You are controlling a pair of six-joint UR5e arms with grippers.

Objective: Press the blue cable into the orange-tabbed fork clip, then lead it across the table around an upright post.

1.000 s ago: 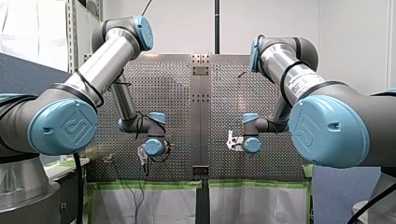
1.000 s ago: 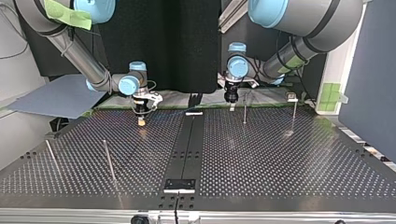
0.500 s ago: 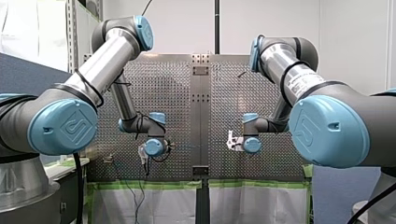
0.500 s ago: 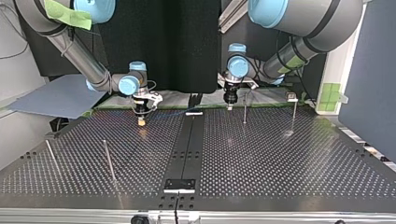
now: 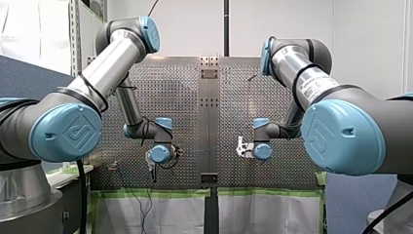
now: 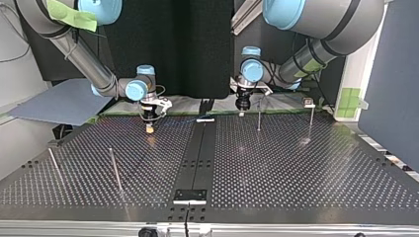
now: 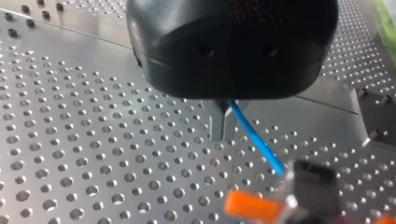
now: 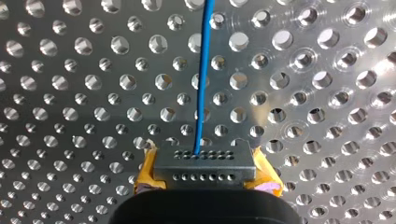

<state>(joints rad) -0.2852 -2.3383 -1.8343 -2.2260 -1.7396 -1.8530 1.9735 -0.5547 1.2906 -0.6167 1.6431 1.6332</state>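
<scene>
The robot's left gripper [image 7: 222, 126], metal fingers [image 7: 215, 122] pinched together on the blue cable [image 7: 256, 142], hangs over the perforated table [image 7: 70, 140]. The cable slants from its fingertips down to the orange-tabbed fork clip [image 7: 306, 184] just beside it. The right gripper [image 8: 204, 161], yellow pads [image 8: 148, 171] closed on a grey block on the same cable, holds the cable running straight ahead.

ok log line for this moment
left jaws shut on blue cable | right jaws shut on grey block on the cable | cable meets orange-tabbed clip, seating unclear
</scene>
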